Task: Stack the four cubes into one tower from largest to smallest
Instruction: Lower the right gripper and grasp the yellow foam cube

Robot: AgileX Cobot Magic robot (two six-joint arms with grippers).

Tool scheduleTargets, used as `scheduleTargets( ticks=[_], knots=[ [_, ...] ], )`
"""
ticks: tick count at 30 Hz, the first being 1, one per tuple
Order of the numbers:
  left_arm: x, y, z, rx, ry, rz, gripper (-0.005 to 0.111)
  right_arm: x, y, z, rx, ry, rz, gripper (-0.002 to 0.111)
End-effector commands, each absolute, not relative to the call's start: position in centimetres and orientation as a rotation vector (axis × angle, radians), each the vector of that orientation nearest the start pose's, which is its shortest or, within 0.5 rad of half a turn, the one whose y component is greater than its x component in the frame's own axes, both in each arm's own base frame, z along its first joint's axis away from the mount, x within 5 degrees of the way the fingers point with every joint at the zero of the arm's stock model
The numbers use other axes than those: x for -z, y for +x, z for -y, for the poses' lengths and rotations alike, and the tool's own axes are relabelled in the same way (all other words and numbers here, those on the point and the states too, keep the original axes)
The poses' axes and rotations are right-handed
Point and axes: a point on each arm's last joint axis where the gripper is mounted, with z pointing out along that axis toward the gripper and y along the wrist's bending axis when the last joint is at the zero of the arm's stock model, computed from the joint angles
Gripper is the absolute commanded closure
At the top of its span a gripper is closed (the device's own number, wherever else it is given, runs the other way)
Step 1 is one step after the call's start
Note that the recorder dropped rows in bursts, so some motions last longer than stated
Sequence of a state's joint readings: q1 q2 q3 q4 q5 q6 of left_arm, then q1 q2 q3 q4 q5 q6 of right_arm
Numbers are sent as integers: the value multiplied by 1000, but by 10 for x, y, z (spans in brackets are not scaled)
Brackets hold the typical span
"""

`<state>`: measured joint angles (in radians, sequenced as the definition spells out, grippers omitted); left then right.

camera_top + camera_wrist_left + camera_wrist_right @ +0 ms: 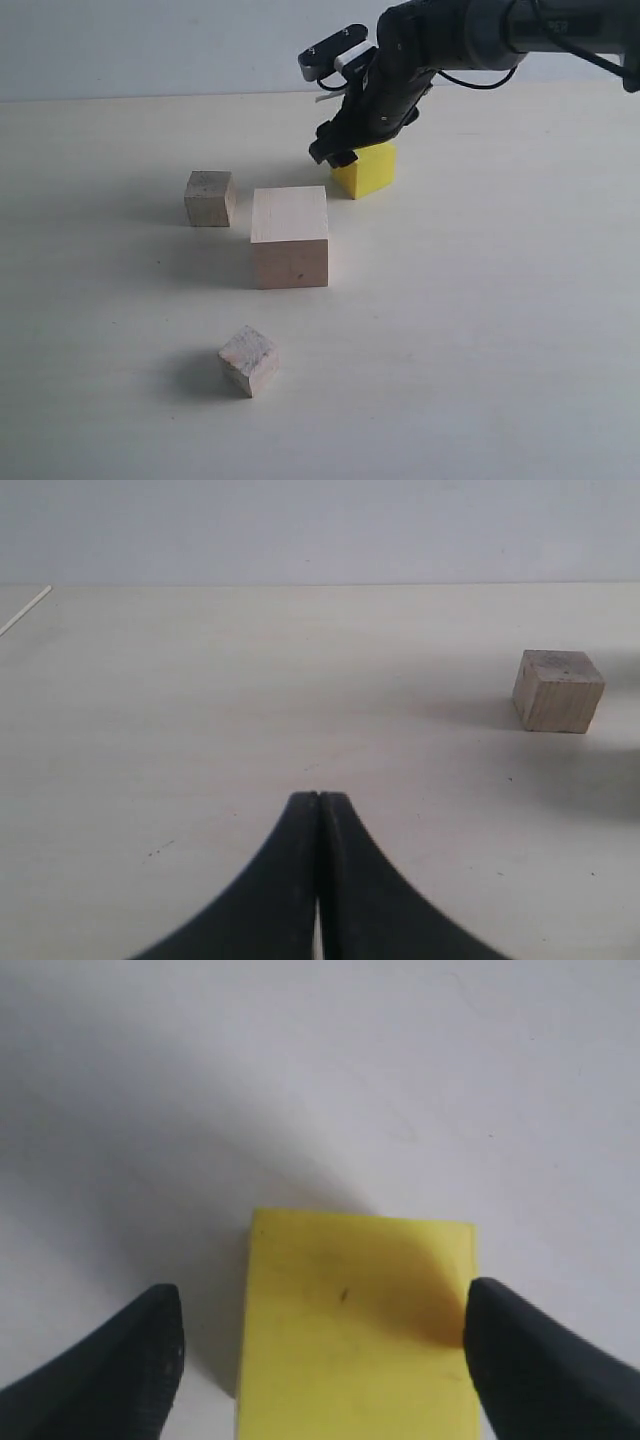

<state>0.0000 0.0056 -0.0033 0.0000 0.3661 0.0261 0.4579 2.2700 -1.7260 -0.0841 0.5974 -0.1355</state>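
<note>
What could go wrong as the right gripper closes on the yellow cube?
1. The yellow cube sits off-centre between the open jaws of the right gripper: one finger is at its edge, the other stands clear. Closing may shove or twist it.
2. The large wooden cube stands close by, with a small cube beside it. A low carry might knock either, so the lift likely needs height.

lg cube [289, 238]: pale wood, smooth | yel cube [368, 170]: matt | sm cubes [210, 198] [249, 360]: grainy wood
</note>
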Motion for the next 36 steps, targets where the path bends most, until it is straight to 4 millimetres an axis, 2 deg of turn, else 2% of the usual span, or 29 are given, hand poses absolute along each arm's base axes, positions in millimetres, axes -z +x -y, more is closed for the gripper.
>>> scheduleTargets(
  ticks=[1, 4, 8, 15, 17, 23, 28, 32, 36],
  knots=[
    [-181, 53, 0, -17, 20, -1841, 107, -135, 445, -212, -11, -841, -2490, 36],
    [-181, 53, 0, -17, 20, -1841, 107, -133, 446, -210, 9, -795, -2506, 36],
    [-181, 53, 0, -17, 20, -1841, 107, -141, 446, -210, 5, -784, -2493, 36],
    [-181, 53, 0, -17, 20, -1841, 107, -172, 442, -209, -17, -755, -2454, 35],
    [-181, 53, 0, -17, 20, -1841, 107, -178, 443, -209, -18, -752, -2433, 31],
    [-181, 53, 0, -17, 20, -1841, 107, -159, 447, -210, -8, -753, -2443, 29],
    [-181, 53, 0, -17, 20, -1841, 107, -142, 457, -193, -4, -664, -2490, 29],
    [-181, 53, 0, -17, 20, -1841, 107, -140, 456, -194, -122, -544, -2536, 29],
    [-181, 53, 0, -17, 20, -1841, 107, -126, 456, -194, -120, -546, -2568, 29]
  ],
)
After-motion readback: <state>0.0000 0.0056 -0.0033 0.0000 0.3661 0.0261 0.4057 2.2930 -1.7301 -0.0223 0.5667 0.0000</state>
